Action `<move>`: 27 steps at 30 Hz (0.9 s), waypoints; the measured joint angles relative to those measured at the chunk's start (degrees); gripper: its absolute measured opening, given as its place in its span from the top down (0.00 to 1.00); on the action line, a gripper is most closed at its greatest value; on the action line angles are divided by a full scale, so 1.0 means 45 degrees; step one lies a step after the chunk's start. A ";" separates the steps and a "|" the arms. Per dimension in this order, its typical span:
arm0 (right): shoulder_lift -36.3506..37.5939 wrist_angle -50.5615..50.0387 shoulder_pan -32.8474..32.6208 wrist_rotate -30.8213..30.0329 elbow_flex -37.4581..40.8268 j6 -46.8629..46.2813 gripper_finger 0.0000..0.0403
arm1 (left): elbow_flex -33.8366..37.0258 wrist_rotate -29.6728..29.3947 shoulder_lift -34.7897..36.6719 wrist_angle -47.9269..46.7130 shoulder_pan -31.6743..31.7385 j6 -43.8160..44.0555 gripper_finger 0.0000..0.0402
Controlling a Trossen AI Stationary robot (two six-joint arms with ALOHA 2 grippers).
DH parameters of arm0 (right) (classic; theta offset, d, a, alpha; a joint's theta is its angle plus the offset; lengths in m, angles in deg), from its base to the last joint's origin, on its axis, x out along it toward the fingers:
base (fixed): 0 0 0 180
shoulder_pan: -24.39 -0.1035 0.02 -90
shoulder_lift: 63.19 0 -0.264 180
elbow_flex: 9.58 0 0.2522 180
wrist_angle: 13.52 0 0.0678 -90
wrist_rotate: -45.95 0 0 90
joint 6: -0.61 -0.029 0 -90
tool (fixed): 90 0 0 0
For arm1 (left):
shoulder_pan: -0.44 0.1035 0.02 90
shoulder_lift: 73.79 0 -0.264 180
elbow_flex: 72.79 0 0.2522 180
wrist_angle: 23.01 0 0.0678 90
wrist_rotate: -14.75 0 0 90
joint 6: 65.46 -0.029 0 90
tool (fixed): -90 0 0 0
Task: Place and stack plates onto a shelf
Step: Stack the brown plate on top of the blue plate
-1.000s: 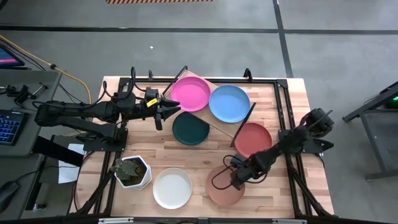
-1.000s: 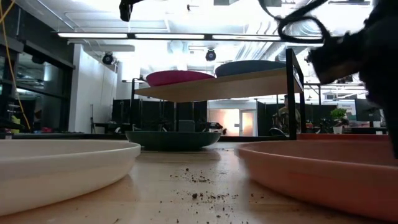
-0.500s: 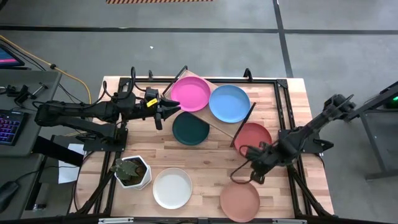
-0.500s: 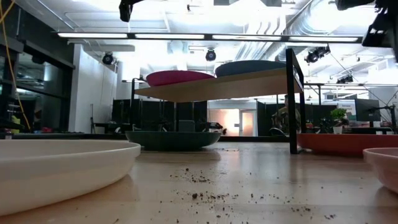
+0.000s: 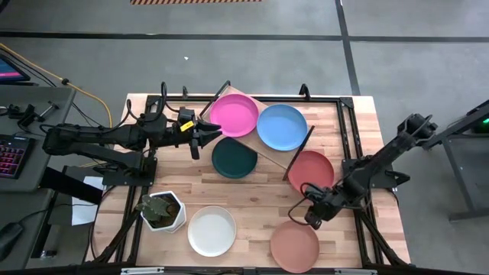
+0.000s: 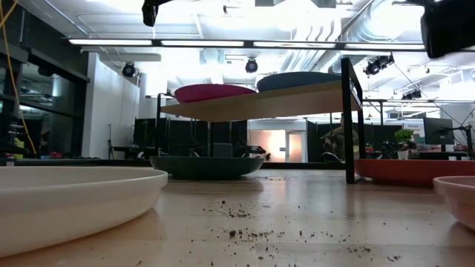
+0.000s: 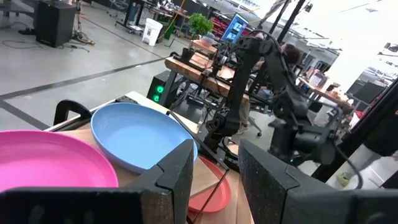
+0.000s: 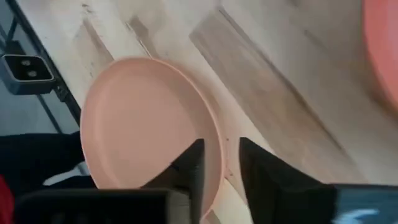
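On the shelf lie the magenta plate and the blue plate, side by side. The dark green plate, the coral red plate, the white plate and the dusty pink plate lie flat on the table. My left gripper hovers open at the magenta plate's left rim, touching nothing. My right gripper hangs open above the table between the coral red and dusty pink plates. In its wrist view the dusty pink plate lies below the open right gripper.
A white hexagonal plant pot stands near the table's left near corner, beside the white plate. Black frame rails run along the table's edges. Bare wood shows between the dark green and white plates. Soil crumbs lie on the near tabletop.
My right gripper has risen off the dusty pink plate and moved right and toward the coral red plate. The dusty pink plate has shifted toward the table's near right corner and now lies apart from the gripper. The left arm has kept still.
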 joint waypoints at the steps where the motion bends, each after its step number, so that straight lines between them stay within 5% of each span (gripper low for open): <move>1: -0.0140 0.0402 -0.0056 0.0094 0.0218 -0.0247 0.75 | 0.0000 -0.0002 0.0004 -0.0003 0.0000 0.0000 0.71; 10: -0.2187 0.2262 -0.0324 0.0748 0.0118 -0.0696 0.66 | 0.0000 -0.0002 0.0000 -0.0011 0.0000 -0.0005 0.71; 20: -0.4338 0.0868 -0.0324 0.0976 -0.1084 -0.0157 0.66 | -0.0005 -0.0007 -0.0239 -0.0065 0.0005 -0.0015 0.71; 23: -0.4595 0.0732 -0.0324 0.1033 -0.1314 -0.0068 0.71 | -0.0005 -0.0002 -0.0335 -0.0100 0.0005 -0.0015 0.71; 27: -0.4596 0.0097 -0.0324 0.1119 -0.1553 -0.0150 0.93 | -0.0005 -0.0007 -0.0316 -0.0020 0.0015 -0.0015 0.71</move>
